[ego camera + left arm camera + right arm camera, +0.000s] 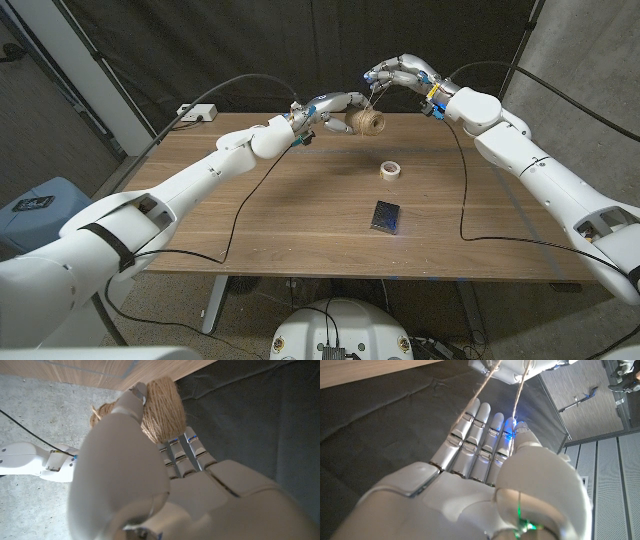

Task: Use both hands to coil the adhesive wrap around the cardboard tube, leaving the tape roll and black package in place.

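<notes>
The left robot hand [335,104] grips a spool wound with tan twine [366,123], holding it in the air over the far edge of the counter [300,215]. A strand of twine [373,100] runs up from the spool to the right robot hand [400,73], which pinches it just above and beside the spool. On the counter, well below both hands, lie the tape roll [391,170] and, nearer the robot, the black package [385,216]. A white power strip [197,113] sits at the far left corner.
</notes>
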Controlling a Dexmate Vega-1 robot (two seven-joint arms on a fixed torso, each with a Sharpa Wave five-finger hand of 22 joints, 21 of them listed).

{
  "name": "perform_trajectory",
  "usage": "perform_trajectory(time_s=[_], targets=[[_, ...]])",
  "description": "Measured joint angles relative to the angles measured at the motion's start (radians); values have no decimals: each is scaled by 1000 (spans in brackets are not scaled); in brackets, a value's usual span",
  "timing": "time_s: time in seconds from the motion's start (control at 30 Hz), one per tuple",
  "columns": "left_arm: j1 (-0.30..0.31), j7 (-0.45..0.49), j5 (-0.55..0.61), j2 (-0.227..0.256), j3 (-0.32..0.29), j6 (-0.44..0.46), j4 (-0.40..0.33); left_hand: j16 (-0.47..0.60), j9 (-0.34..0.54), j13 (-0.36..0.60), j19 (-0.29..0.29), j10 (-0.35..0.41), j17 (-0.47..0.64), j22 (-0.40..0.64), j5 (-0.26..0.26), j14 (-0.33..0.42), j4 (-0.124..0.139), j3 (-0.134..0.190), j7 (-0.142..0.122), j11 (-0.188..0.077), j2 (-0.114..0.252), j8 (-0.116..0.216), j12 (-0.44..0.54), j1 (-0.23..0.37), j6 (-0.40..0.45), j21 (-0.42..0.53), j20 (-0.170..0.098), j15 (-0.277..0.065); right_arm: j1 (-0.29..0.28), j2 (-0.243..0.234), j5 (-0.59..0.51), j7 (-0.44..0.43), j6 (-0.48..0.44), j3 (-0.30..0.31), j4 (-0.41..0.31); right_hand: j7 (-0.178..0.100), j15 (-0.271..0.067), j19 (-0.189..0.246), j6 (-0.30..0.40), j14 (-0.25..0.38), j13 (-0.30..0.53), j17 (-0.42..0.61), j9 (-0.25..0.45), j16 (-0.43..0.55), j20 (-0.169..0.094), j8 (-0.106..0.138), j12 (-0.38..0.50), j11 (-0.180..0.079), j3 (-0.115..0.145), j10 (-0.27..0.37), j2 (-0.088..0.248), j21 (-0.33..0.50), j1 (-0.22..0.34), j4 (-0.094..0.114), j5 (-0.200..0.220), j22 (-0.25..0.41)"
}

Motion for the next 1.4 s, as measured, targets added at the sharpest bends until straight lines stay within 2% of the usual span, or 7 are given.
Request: perform_trajectory(time_s=[0.23, 0.3, 1.4], targets=[[1, 2, -3, -1, -5, -7, 0, -3, 0, 0, 0, 0, 0, -1, 0, 0, -3, 3, 0, 0, 0, 0, -1, 0, 0, 6, 0, 0, 9, 7, -2, -2, -7, -6, 19, -4, 0, -2, 4, 0, 0, 0, 0, 0, -2, 0, 0, -9, 0, 2, 0, 0, 0, 0, 0, 0], [1, 3, -4, -2, -6, -9, 0, -3, 0, 0, 0, 1, 0, -5, 0, 0, -3, 3, 0, -1, 0, 0, -1, 0, 0, 6, 0, 0, 11, 9, -3, -3, -9, -8, 24, -4, 0, -2, 4, 0, 0, 0, 0, 0, -2, -7, 0, -9, 0, 2, 0, 0, 0, 0, 0, 0], [3, 1, -17, 6, -27, -30, 5, -8, 0, 0, 0, 2, 0, -5, -4, 2, -2, 2, 0, -2, 0, -3, -3, 0, 0, 13, 0, -2, 43, 30, -28, -26, -54, -37, 117, -3, 0, -2, 3, 0, 7, 5, 0, -4, -2, -11, -8, -5, 0, 5, 7, 6, 7, 0, 0, 0]])
